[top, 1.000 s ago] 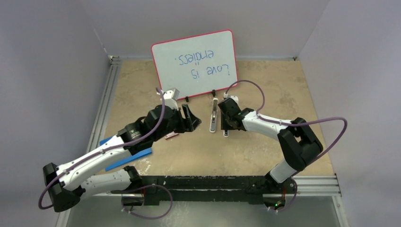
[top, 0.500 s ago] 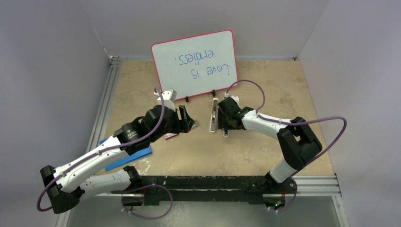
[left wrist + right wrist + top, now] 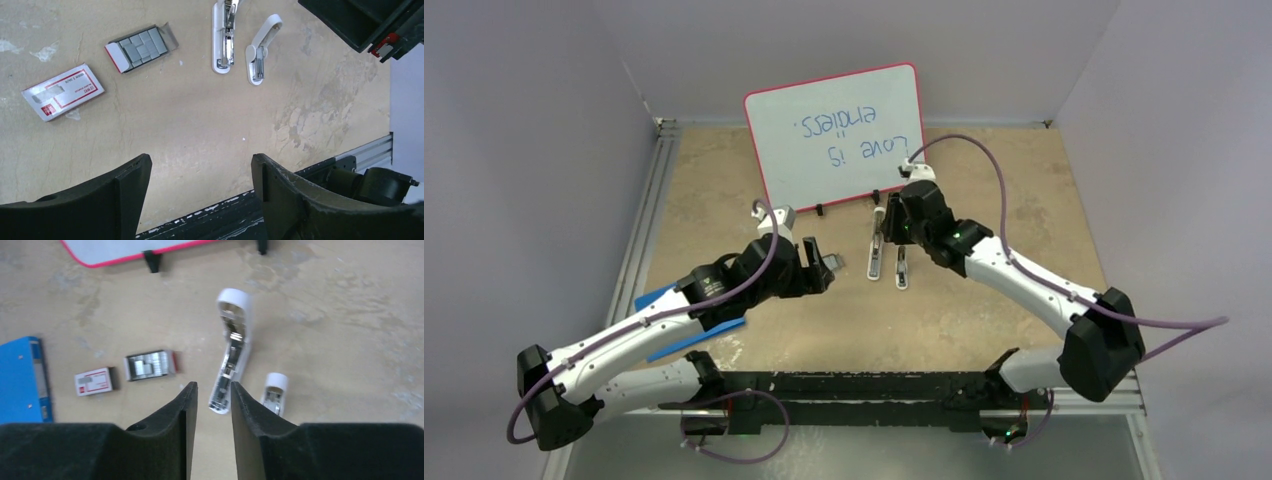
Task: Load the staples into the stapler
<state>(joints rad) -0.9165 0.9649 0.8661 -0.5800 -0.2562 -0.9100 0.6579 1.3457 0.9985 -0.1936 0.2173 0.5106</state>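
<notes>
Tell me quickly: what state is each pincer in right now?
Left pincer: wide open, empty.
Right pincer: slightly open, narrow gap, holding nothing.

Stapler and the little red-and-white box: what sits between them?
The staples tray lies between the box and the stapler; the right wrist view shows it.

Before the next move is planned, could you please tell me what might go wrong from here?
The staples lie as loose, uncovered strips; the wide-open left tool could scatter them or lift several. The stapler lies unheld, so pushing a strip in may slide it. The stubby white piece beside it could be knocked by the right tool.
</notes>
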